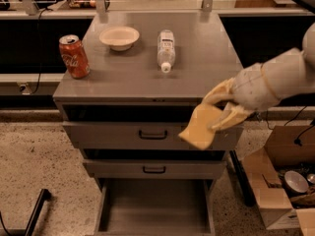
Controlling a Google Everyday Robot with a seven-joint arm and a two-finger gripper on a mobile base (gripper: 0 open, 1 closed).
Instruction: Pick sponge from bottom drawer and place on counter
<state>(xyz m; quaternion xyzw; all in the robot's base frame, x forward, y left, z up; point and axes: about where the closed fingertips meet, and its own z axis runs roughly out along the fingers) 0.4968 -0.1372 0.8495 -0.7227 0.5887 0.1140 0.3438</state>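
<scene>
My gripper (216, 109) is shut on the yellow sponge (199, 127) and holds it in the air in front of the cabinet's right side, just below the counter's front edge. The sponge hangs down over the upper drawer's front. The bottom drawer (155, 209) is pulled open and its flat grey floor is bare. The counter (197, 65) is the grey cabinet top, behind and above the sponge.
On the counter stand a red soda can (74, 56) at the left, a cream bowl (119, 37) and a lying plastic bottle (166, 50). Two shut drawers with dark handles (153, 134) sit above the open one. A cardboard box (283, 186) stands on the floor at the right.
</scene>
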